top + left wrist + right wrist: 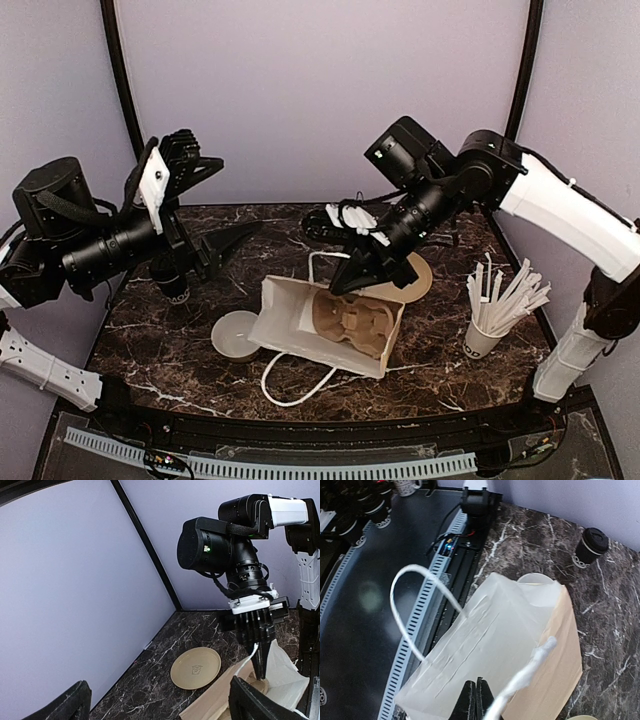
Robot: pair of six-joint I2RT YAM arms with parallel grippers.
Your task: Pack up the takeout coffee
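The takeout coffee (177,287) is a small black cup with white markings and a black lid (595,536). It stands on the marble at the left, partly under my left arm. My left gripper (212,198) hovers above it, open and empty, with its fingertips (249,700) at the bottom of the left wrist view. A white paper bag (300,318) lies mid-table with a cardboard cup carrier (350,320) showing in its mouth. My right gripper (350,282) is shut at the bag's white string handle (405,610).
A tan round plate (418,276) lies behind the bag, and it shows in the left wrist view too (195,667). A wide pale bowl (236,334) sits left of the bag. A white cup of straws (490,325) stands at the right. Purple walls close in the back and sides.
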